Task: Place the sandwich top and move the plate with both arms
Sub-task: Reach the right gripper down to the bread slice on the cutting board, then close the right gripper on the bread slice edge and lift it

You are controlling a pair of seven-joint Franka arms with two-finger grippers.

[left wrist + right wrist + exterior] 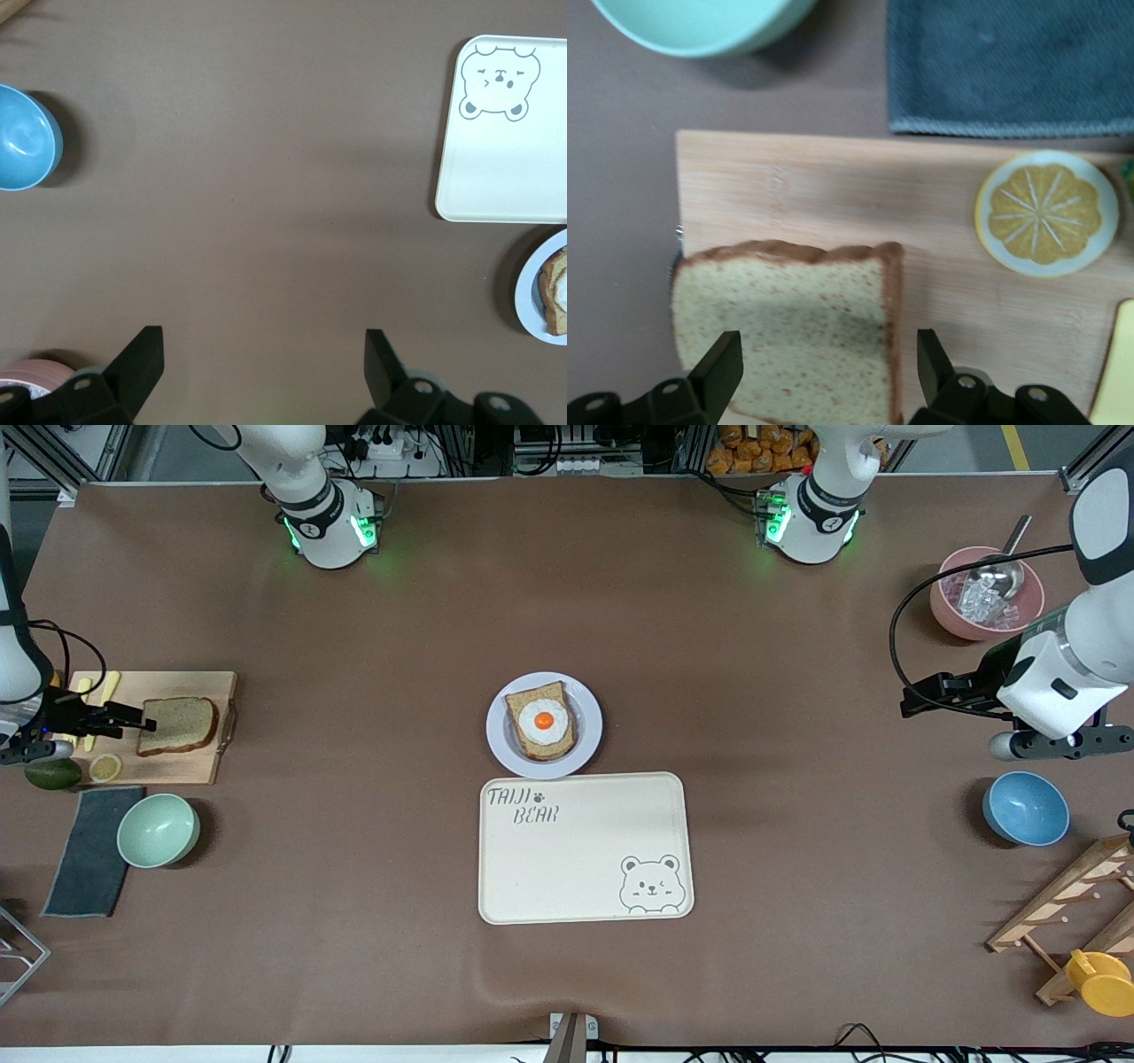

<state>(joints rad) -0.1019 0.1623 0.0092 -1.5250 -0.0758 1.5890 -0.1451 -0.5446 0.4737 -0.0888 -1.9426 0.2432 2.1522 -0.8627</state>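
Tan bread (pixel 178 725) lies on the board (pixel 190 766), frame left; right end effector (pixel 124 717) over it, fingers apart. Lower squarely, pinch the crust edges. Left end effector (pixel 264 363) waits spread wide.

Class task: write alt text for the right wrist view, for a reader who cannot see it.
The right pincer, open, hangs over the sandwich top lying on a wooden cutting board. A lemon slice also lies on the board; a blue cloth and a mint bowl sit off the board.

Robotics lab w/ mock kitchen: aluminium frame rails (pixel 75 456) and power strip (pixel 376 447) above brown-papered table (pixel 354 921).
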